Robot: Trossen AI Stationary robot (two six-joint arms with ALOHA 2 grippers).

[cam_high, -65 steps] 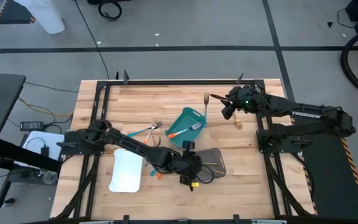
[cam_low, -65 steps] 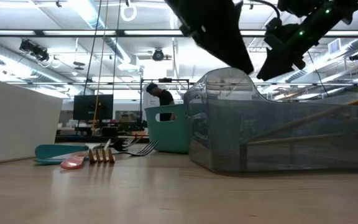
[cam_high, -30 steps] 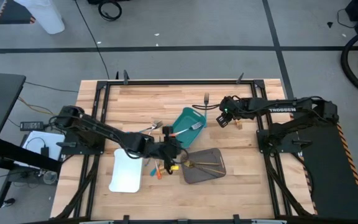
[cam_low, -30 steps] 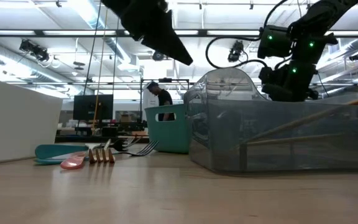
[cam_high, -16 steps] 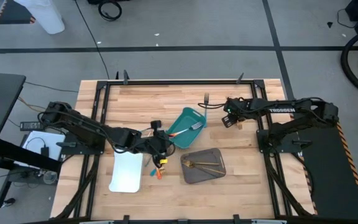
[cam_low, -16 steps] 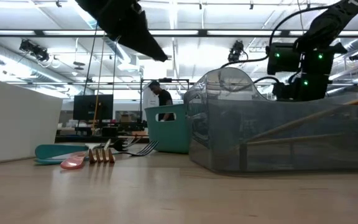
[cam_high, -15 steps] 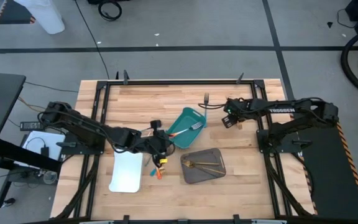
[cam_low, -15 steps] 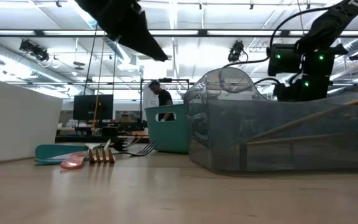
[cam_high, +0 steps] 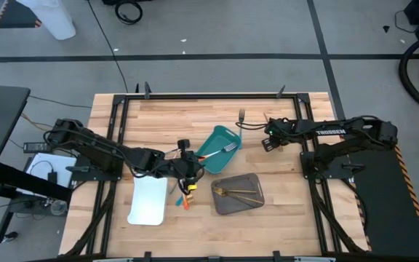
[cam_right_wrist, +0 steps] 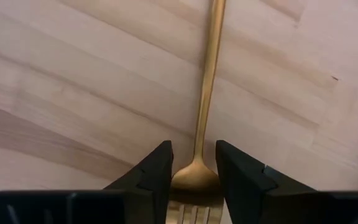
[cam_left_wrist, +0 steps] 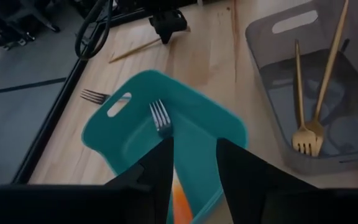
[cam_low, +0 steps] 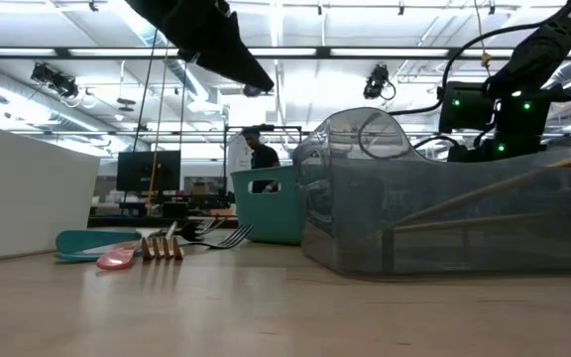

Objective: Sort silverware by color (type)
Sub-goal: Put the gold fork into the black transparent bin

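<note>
Gold fork [cam_right_wrist: 206, 93]: lies flat on the bare wooden table [cam_high: 158, 116] near its right edge, handle pointing away from the right wrist camera, neck and tines between the right fingers.
Right gripper [cam_high: 265, 143]: low over that gold fork, fingers [cam_right_wrist: 151, 171] straddling its neck with small gaps either side; whether they press the metal I cannot tell.
Other gold utensils [cam_left_wrist: 316, 81]: two lie lengthwise in the grey tray [cam_high: 249, 204], heads at one end.
Orange-handled fork [cam_left_wrist: 166, 149]: lies in the teal tray [cam_high: 208, 143], silver tines toward the tray's handle slot, orange handle running down between the left fingers.
Left gripper [cam_high: 189, 172]: above the near corner of the teal tray, fingers [cam_left_wrist: 160, 168] parted, one either side of the orange handle; contact cannot be made out.
Dark fork [cam_high: 241, 116]: on the table just beyond the teal tray.
Loose silverware [cam_high: 174, 152]: small cluster left of the teal tray; more pieces [cam_high: 185, 198] beside the white tray [cam_high: 148, 209].
</note>
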